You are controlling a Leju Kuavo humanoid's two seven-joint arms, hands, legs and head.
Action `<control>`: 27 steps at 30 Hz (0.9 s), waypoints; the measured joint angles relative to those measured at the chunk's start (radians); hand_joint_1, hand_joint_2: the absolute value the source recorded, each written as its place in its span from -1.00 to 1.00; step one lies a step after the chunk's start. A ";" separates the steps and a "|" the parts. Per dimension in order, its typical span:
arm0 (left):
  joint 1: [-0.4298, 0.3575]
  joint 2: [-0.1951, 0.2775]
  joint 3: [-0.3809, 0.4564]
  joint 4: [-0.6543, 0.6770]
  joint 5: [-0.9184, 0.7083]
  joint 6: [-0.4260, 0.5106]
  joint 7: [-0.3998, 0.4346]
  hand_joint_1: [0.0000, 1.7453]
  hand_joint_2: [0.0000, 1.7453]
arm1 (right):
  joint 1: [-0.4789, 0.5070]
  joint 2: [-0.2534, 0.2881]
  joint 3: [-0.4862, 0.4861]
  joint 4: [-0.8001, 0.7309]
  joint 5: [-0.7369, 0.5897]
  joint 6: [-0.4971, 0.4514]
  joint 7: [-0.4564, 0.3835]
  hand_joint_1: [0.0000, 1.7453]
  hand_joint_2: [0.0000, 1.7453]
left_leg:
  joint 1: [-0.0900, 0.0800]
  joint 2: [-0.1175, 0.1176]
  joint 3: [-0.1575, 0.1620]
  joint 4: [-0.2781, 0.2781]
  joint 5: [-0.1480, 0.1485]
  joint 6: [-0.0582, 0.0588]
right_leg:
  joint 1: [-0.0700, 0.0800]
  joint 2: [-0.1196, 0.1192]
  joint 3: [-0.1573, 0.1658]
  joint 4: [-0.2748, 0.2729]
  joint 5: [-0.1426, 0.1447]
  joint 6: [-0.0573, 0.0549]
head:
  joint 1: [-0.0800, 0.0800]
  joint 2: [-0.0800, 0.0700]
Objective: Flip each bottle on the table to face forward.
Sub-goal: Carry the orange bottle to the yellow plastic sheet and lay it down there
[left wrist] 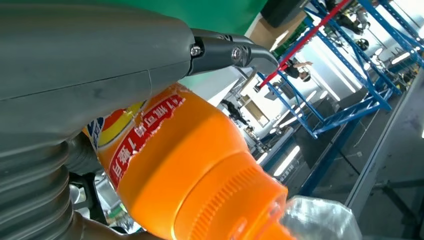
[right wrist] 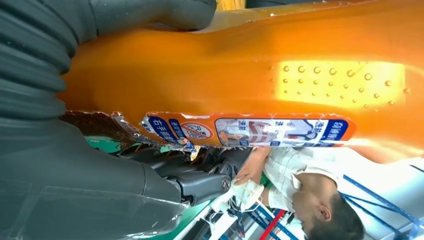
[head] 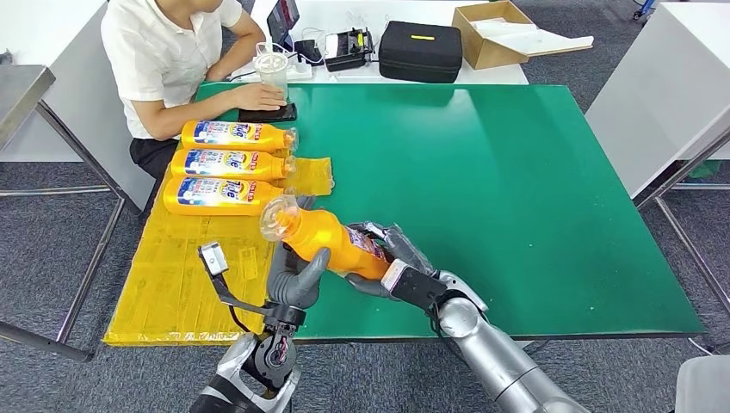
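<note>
**Desk:** Hands first, please. What are they doing?

**Photographer:** Both are gripping one orange bottle (head: 331, 241) above the near edge of the green surface (head: 516, 189). The right hand (head: 392, 267) is clamping the bottle's base end, fingers wrapped around the labelled body. The left hand (head: 297, 280) is reaching up from below, with its thumb (head: 314, 265) pressing on the bottle's shoulder.

**Desk:** How is the bottle lying?

**Photographer:** It is tilting, with its clear cap (head: 277, 219) pointing away from the right hand, up and toward the robot's left. In the right wrist view the torn label strip (right wrist: 250, 131) is running along the orange body just beside that hand's grey cover.

**Desk:** Anything else in shot?

**Photographer:** Three more orange bottles (head: 228, 163) are lying side by side on a yellow sheet (head: 172, 275), just beyond the left hand, labels up, caps pointing toward the green. Farther past them, a person in a white shirt (head: 163, 52) is sitting at the surface's far corner, one hand resting on a dark phone (head: 267, 113), a clear cup (head: 272, 70) standing beside it.
</note>
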 joint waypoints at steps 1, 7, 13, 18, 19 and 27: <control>-0.005 -0.002 0.003 0.012 0.008 -0.004 0.003 -1.00 1.00 | -0.002 0.000 0.000 0.000 0.001 0.000 0.000 0.99 1.00 | 0.000 0.000 0.000 0.000 0.000 0.000 | 0.000 0.000 0.000 0.000 0.000 0.000 | 0.000 0.000; -0.025 -0.014 0.004 0.054 -0.054 0.021 -0.033 -1.00 1.00 | -0.006 0.001 0.001 0.000 0.007 -0.012 0.007 0.98 1.00 | 0.000 0.000 0.000 0.000 0.000 0.000 | 0.000 0.000 0.000 0.000 0.000 0.000 | 0.000 0.000; -0.037 -0.019 -0.008 0.072 -0.112 0.065 -0.063 -1.00 1.00 | -0.012 0.008 0.003 0.000 0.017 -0.024 0.012 0.98 1.00 | 0.000 0.000 0.000 0.000 0.000 0.000 | 0.000 0.000 0.000 0.000 0.000 0.000 | 0.000 0.000; -0.036 -0.019 -0.028 0.060 -0.209 0.128 -0.124 -1.00 1.00 | -0.012 0.008 0.005 -0.003 0.016 -0.039 0.021 0.90 1.00 | 0.000 0.000 0.000 0.000 0.000 0.000 | 0.000 0.000 0.000 0.000 0.000 0.000 | 0.000 0.000; -0.035 -0.019 -0.033 0.051 -0.229 0.141 -0.132 -1.00 1.00 | -0.012 0.008 0.006 -0.005 0.016 -0.040 0.023 0.89 1.00 | 0.000 0.000 0.000 0.000 0.000 0.000 | 0.000 0.000 0.000 0.000 0.000 0.000 | 0.000 0.000; -0.034 -0.018 -0.041 0.025 -0.207 0.138 -0.120 1.00 1.00 | -0.015 0.009 0.007 -0.009 0.015 -0.040 0.031 -0.17 1.00 | 0.000 0.000 0.000 0.000 0.000 0.000 | 0.000 0.000 0.000 0.000 0.000 0.000 | 0.000 0.000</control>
